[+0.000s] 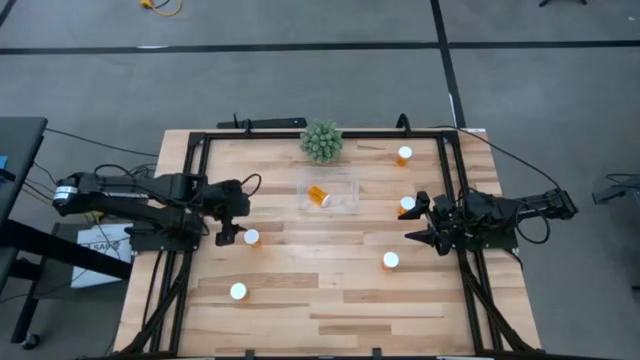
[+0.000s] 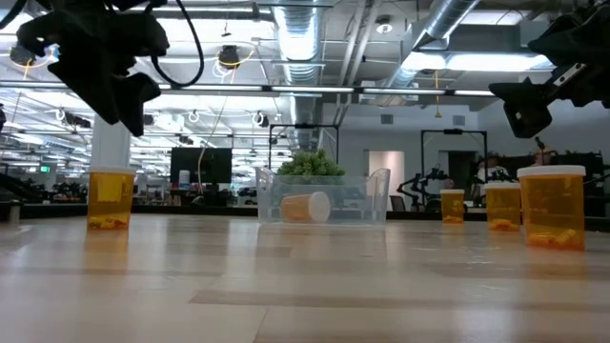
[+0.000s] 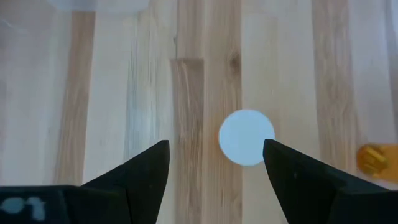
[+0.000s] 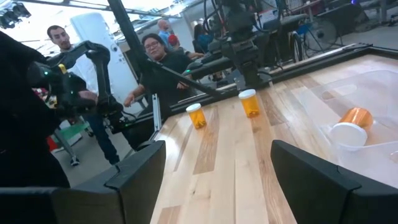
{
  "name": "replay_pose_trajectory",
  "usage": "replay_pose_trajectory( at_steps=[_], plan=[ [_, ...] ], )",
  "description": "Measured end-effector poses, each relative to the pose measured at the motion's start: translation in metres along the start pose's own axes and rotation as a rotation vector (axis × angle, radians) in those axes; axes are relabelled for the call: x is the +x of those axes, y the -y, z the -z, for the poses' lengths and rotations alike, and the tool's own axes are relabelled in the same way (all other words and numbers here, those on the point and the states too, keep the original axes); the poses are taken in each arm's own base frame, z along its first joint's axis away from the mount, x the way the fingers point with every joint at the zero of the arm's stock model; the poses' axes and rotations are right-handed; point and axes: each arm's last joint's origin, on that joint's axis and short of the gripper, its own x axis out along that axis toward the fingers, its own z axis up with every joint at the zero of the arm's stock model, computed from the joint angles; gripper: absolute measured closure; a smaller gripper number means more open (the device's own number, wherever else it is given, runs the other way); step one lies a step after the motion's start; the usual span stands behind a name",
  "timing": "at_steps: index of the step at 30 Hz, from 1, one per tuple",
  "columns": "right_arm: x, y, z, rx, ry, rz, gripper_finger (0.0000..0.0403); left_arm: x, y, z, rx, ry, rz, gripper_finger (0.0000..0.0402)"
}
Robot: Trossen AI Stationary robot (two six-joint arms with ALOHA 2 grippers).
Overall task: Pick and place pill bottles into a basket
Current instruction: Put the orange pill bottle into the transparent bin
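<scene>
Overhead, a wooden bench (image 1: 300, 290) carries a clear basket (image 1: 345, 183) near its middle, just in front of a spiky green plant (image 1: 321, 141). One orange pill bottle (image 1: 318, 196) lies on its side inside the basket. Five more bottles stand upright on the bench: one (image 1: 251, 238) just beside the left claw (image 1: 227, 222), one (image 1: 238, 292) near the front left, one (image 1: 404, 155) at the back right, one (image 1: 407, 205) just beside the right claw (image 1: 423, 219), and one (image 1: 390, 261) in front of that claw. The left claw hangs above the bench with fingers spread wide and empty; its wrist camera shows a white cap (image 3: 246, 137) between them. The right claw is also spread open, holding nothing. Several people (image 4: 158, 62) show beyond the bench.
</scene>
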Motion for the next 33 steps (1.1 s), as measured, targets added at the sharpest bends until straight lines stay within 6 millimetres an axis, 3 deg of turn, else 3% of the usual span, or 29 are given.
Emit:
replay_pose_trajectory(
  at_steps=[9,19,33],
  plan=[
    [0.0,0.0,0.0,0.0,-0.001,0.001,0.0117,-0.006,0.001,0.001,-0.001,0.031,0.01,0.0152],
    [0.0,0.0,0.0,0.0,0.0,0.0,0.0117,-0.059,0.0,0.026,-0.065,0.341,-0.108,0.0152],
    [0.0,0.0,0.0,0.0,-0.001,0.001,0.0117,-0.093,0.0,0.048,-0.109,0.601,-0.131,0.0152]
  ],
)
